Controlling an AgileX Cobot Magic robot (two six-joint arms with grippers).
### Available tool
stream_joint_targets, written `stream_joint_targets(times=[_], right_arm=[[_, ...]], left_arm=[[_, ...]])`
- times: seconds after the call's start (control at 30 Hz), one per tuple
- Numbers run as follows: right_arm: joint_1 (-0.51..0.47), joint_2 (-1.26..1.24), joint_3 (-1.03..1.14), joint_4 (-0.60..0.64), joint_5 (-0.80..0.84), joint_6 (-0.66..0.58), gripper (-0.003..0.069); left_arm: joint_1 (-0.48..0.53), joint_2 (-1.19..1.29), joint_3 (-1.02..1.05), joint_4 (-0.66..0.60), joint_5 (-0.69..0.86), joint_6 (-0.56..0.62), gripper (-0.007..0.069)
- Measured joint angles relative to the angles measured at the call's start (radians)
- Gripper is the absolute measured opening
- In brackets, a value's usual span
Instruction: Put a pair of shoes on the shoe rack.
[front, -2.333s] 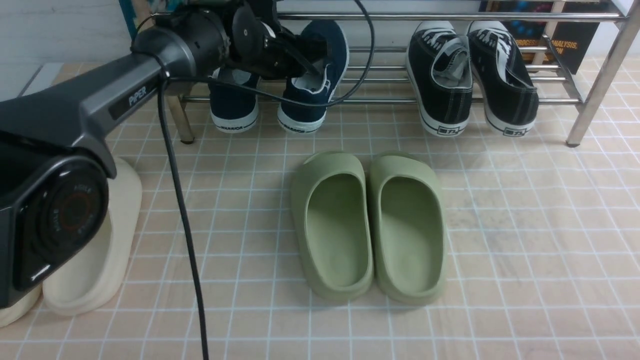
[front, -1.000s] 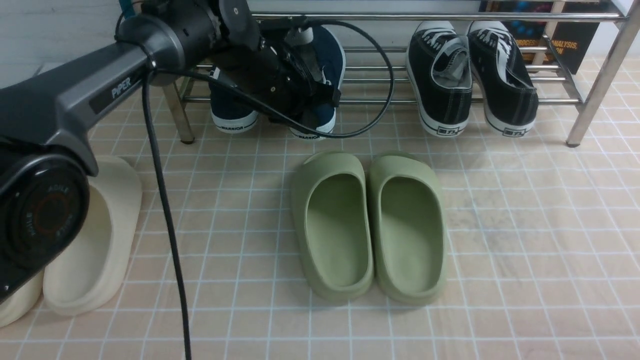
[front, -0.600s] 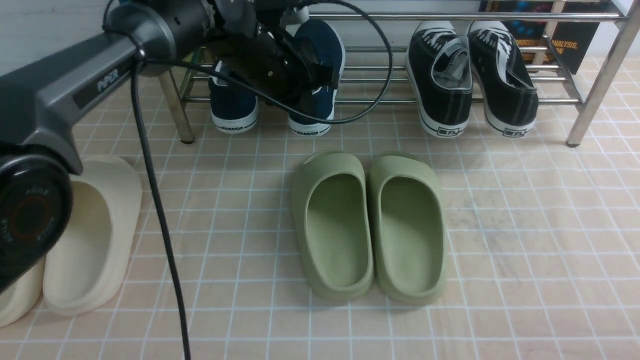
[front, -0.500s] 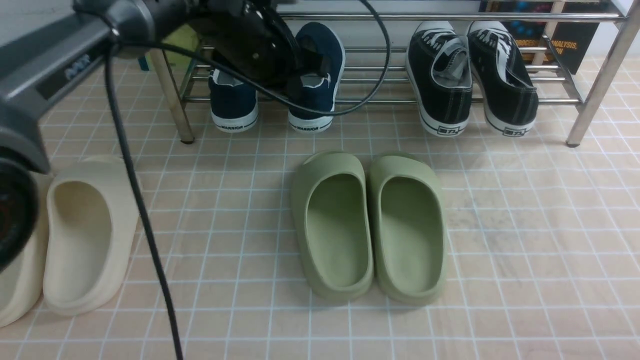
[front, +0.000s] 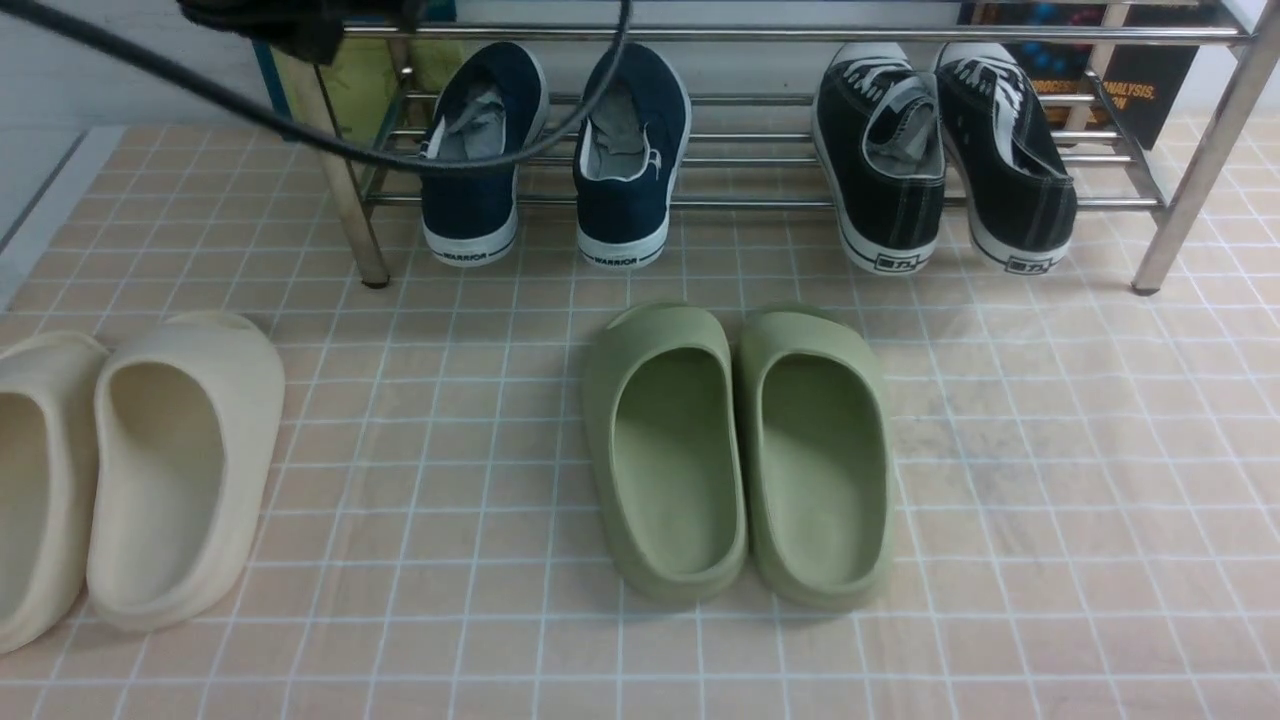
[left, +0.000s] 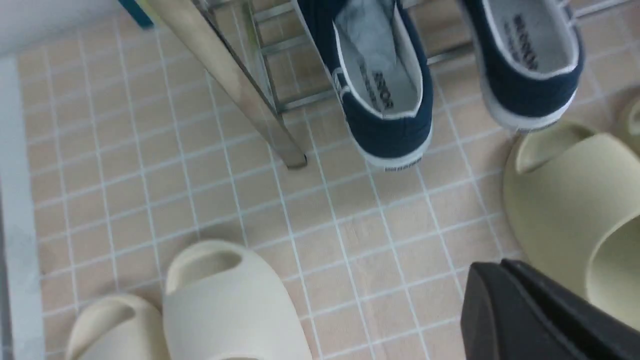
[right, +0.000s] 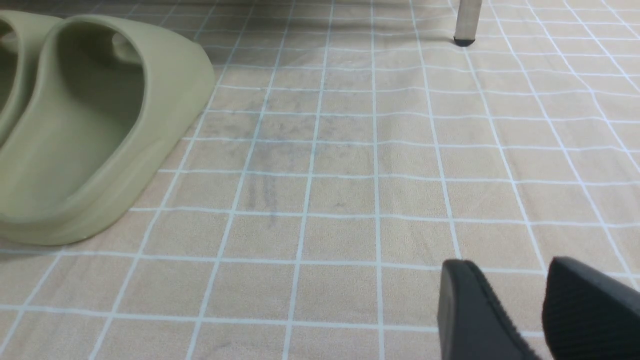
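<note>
Resting on the shoe rack (front: 800, 33): two navy shoes (front: 478, 190) (front: 630, 190), two black sneakers (front: 885, 190) (front: 1015, 170).

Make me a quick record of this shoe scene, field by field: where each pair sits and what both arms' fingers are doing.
navy shoes: side by side on the rack, left end, heels toward the robot
black sneakers: on the rack, right end
green slides: on the floor, centre, in front of the rack
cream slides: on the floor, far left
left fingers: shut, empty, above the floor
right fingers: open, empty, low over the floor
task: looks done
</note>
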Motion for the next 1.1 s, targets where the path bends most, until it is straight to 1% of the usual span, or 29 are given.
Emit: stream_joint_targets(times=[0.03,0.1,0.2,0.37,0.47,0.5,0.57,0.67,0.77,0.97,1.1], right_arm=[[0.000,0.000,0.000,0.000,0.000,0.000,0.0239],[0.000,0.000,0.000,0.000,0.000,0.000,0.0239],[0.000,0.000,0.000,0.000,0.000,0.000,0.0239],[0.000,0.000,0.000,0.000,0.000,0.000,0.0239],[0.000,0.000,0.000,0.000,0.000,0.000,0.0239],[0.000,0.000,0.000,0.000,0.000,0.000,0.0239],[0.000,0.000,0.000,0.000,0.000,0.000,0.0239],[0.000,0.000,0.000,0.000,0.000,0.000,0.0239],[0.000,0.000,0.000,0.000,0.000,0.000,0.0239],[0.000,0.000,0.000,0.000,0.000,0.000,0.0240],[0.000,0.000,0.000,0.000,0.000,0.000,0.0240]], left_arm=[[0.000,-0.073,0.053,0.002,-0.037,0.000,0.0013],[0.000,-0.240,0.199,0.006,-0.160,-0.002,0.0015],[0.000,-0.424,0.394,0.008,-0.314,-0.003,0.0016],[0.000,-0.774,0.841,0.024,-0.638,-0.022,0.0020],[0.000,-0.924,1.048,0.025,-0.746,-0.061,0.0020],[0.000,-0.987,1.136,0.025,-0.766,-0.095,0.0020],[0.000,-1.020,1.186,0.025,-0.768,-0.125,0.0022],[0.000,-1.077,1.311,0.025,-0.768,-0.248,0.0022],[0.000,-1.076,1.364,0.035,-0.770,-0.310,0.0022],[0.000,-1.075,1.423,0.117,-0.767,-0.335,0.0024],[0.000,-1.075,1.427,0.119,-0.785,-0.341,0.0033]])
